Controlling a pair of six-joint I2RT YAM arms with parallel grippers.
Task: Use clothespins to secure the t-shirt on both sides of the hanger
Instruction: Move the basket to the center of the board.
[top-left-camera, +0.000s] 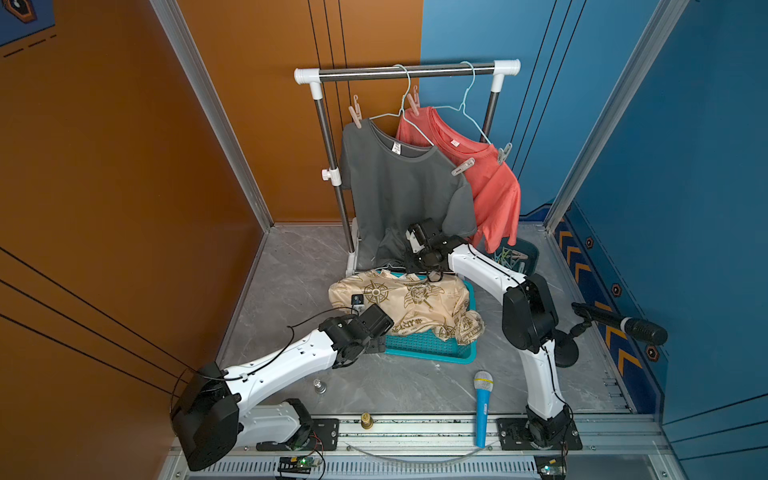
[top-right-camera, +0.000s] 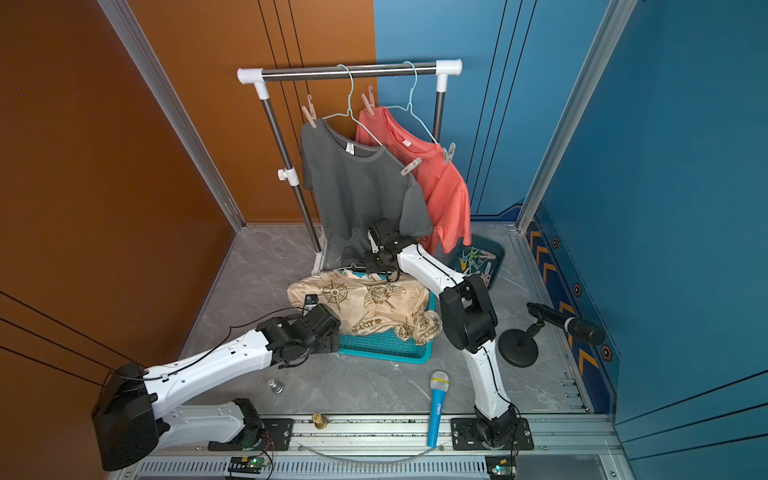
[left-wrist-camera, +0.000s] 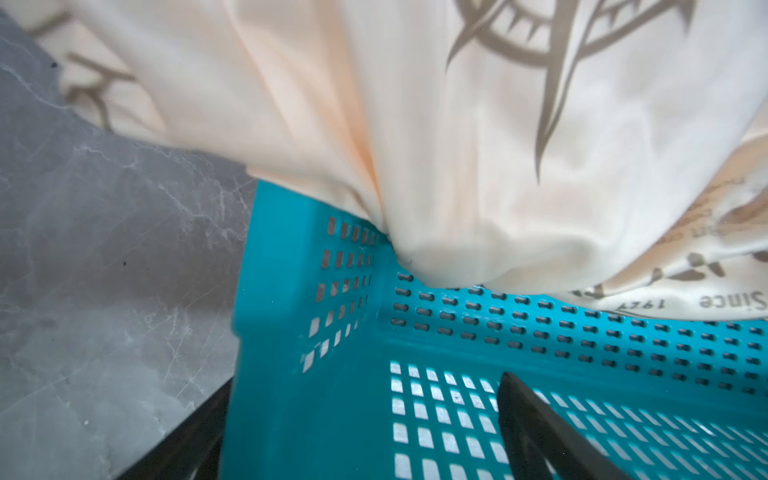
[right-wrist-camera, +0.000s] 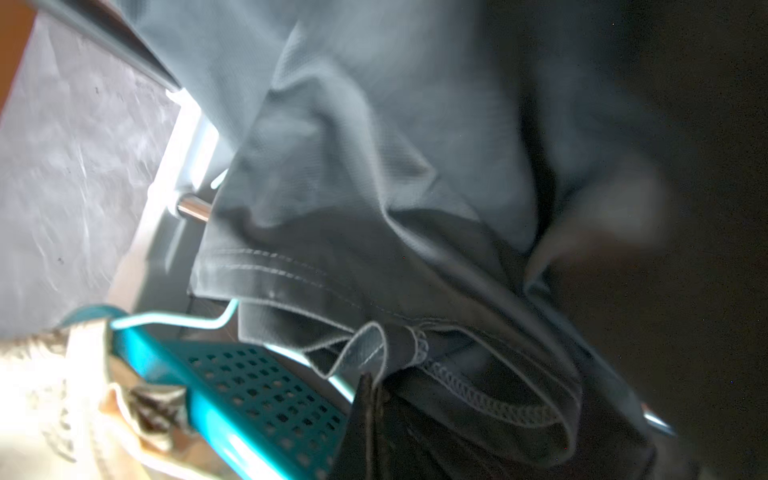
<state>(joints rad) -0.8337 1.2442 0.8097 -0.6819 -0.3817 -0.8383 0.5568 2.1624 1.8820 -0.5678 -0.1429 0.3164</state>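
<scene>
A beige printed t-shirt (top-left-camera: 407, 299) (left-wrist-camera: 478, 145) lies over a teal basket (top-left-camera: 428, 347). My left gripper (top-left-camera: 376, 345) (left-wrist-camera: 365, 382) is open astride the basket's near-left corner, one finger (left-wrist-camera: 540, 432) inside the wall. My right gripper (top-left-camera: 434, 277) (right-wrist-camera: 368, 380) is shut at the basket's far edge, its tips against a light-blue wire hanger (right-wrist-camera: 174, 320) and the hem of the hung grey t-shirt (top-left-camera: 399, 187) (right-wrist-camera: 374, 187). What it pinches I cannot make out. Pink clothespins (top-left-camera: 356, 113) (top-left-camera: 462, 167) clip the grey shirt to its hanger. Loose clothespins (top-right-camera: 473, 262) fill a dark bin.
A coral t-shirt (top-left-camera: 490, 183) hangs clipped behind the grey one on the drying rack (top-left-camera: 407, 70). A blue toy microphone (top-left-camera: 483, 409), a black microphone on a stand (top-left-camera: 619, 324) and a small metal weight (top-left-camera: 319, 386) sit on the grey floor, a brass weight on the metal rail at the front.
</scene>
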